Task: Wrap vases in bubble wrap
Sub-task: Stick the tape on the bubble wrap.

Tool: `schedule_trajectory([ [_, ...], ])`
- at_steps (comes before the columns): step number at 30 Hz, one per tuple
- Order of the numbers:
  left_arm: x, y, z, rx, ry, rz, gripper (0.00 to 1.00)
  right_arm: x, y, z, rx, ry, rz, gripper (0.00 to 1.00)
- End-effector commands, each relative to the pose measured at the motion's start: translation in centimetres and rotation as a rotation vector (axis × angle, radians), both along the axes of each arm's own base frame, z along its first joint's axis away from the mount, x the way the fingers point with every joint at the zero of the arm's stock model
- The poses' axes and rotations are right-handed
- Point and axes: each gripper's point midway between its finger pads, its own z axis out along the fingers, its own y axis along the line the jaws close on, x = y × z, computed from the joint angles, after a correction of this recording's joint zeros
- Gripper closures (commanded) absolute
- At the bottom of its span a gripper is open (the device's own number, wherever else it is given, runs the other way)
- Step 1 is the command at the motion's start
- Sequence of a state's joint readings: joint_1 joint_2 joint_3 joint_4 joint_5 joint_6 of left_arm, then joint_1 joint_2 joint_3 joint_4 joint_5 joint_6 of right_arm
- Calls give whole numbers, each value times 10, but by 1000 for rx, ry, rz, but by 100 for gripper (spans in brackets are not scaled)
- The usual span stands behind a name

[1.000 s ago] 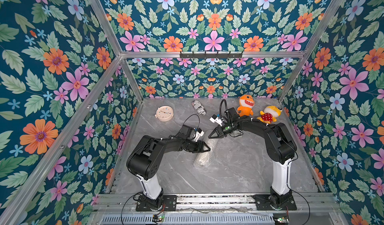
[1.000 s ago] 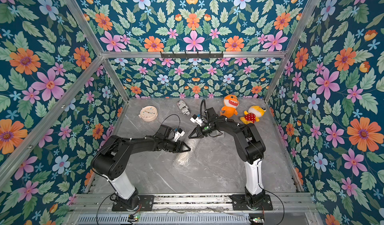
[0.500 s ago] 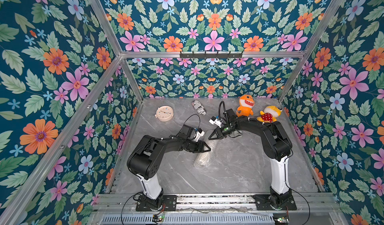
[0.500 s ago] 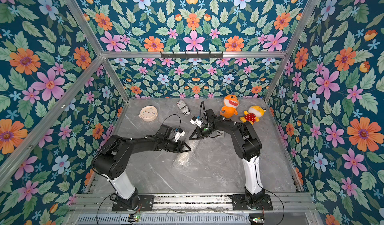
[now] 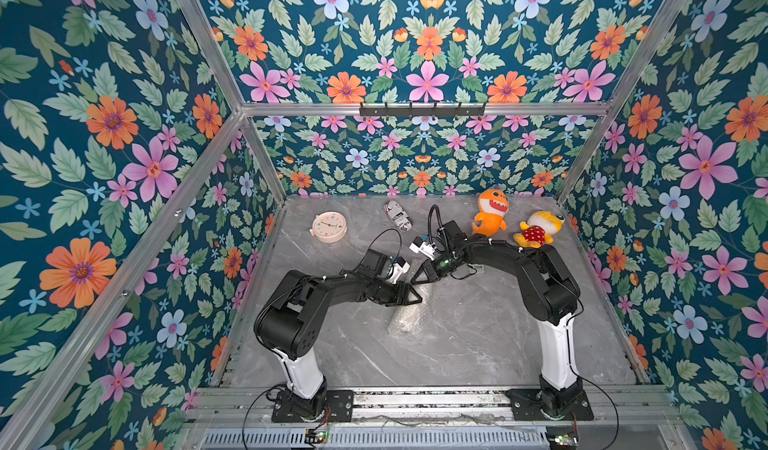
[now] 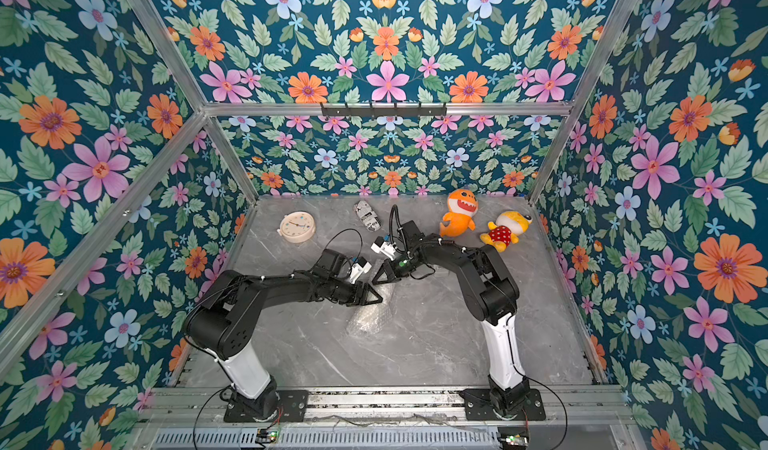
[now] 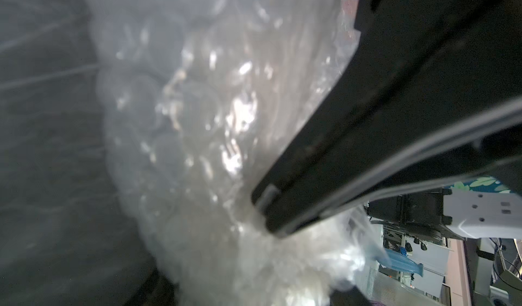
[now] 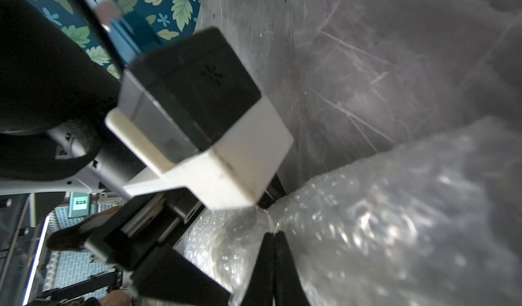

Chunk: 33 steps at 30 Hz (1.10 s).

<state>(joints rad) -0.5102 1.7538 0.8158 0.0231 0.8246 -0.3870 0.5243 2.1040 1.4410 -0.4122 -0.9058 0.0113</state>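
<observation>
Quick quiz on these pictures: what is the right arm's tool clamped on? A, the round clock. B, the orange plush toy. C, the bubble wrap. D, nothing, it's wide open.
C: in the right wrist view the right tool has its jaws shut together on a gathered fold of the bubble wrap.

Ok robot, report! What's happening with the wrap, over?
Left gripper clamped on wrap. Right gripper shut, pinching wrap too. Vase unseen, maybe inside. Toys, clock at back, out of way.
</observation>
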Motion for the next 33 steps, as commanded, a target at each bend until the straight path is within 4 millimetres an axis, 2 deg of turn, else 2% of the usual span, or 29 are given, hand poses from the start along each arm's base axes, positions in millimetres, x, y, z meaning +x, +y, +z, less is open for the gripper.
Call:
schedule_trajectory([
  [1, -4, 1, -1, 9, 12, -8, 69, -5, -30, -39, -232, -37, -34, 92],
  [4, -4, 2, 0, 10, 10, -4, 69, -3, -43, -46, -303, -86, -55, 80],
  [7, -5, 3, 0, 13, 9, -2, 69, -3, -45, -40, -301, -114, -64, 70],
  [18, -5, 3, -1, 13, 12, 2, 69, 10, -27, 10, -171, -152, -84, 59],
  [22, -6, 3, -3, 14, 16, 2, 69, 11, -25, 21, -147, -162, -85, 55],
  [27, -6, 3, -3, 14, 16, 1, 69, 10, -22, 33, -112, -171, -89, 54],
  [33, -5, 3, -3, 13, 15, 2, 70, 17, -21, 63, -28, -177, -121, 53],
])
